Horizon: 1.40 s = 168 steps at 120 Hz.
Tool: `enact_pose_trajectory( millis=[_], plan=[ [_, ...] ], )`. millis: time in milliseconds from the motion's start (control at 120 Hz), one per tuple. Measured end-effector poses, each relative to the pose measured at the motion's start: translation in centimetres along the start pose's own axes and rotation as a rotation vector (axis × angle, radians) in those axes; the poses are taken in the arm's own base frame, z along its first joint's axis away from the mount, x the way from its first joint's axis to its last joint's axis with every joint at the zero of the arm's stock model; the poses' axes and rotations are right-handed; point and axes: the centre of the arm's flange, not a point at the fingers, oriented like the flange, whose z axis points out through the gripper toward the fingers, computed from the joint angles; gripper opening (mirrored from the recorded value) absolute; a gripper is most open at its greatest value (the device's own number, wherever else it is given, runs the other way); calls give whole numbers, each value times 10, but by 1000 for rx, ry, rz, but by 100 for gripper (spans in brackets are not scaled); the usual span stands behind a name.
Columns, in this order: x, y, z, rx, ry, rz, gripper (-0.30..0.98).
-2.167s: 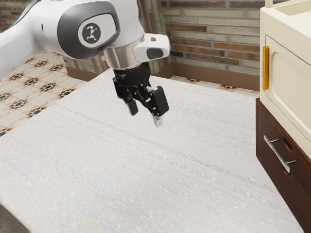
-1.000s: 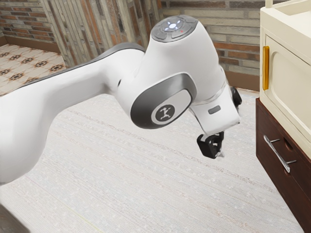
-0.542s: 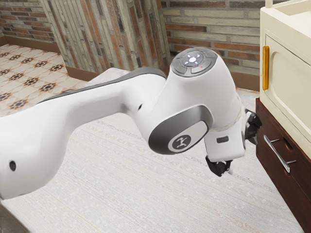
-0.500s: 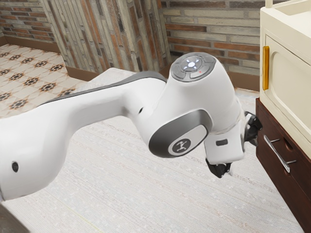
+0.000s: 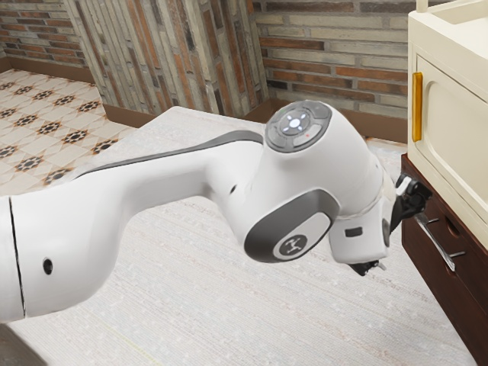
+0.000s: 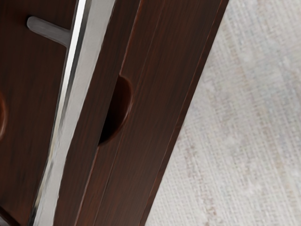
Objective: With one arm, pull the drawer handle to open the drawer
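Gripper (image 5: pixel 402 232) is open, fingers wide apart, beside the drawer front, one finger near the far end of the silver bar handle (image 5: pixel 436 242); can't tell if it's touching. Handle's on the dark wood drawer (image 5: pixel 427 267), at the exterior view's right, under the cream cabinet (image 5: pixel 450 130). Drawer looks shut. My wrist view has the handle up close, near a half-round cutout (image 6: pixel 116 110), plus white woven surface (image 6: pixel 240 132).
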Motion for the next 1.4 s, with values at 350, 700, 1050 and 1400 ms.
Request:
enact_pose_trajectory(
  millis=[350,700,1050,1400],
  plan=[
    [18,16,9,-4,21,55,69],
    [10,38,-16,-4,-2,82,66],
    [4,66,-38,-10,-9,90,65],
    [7,100,-57,-23,-10,106,65]
  ],
)
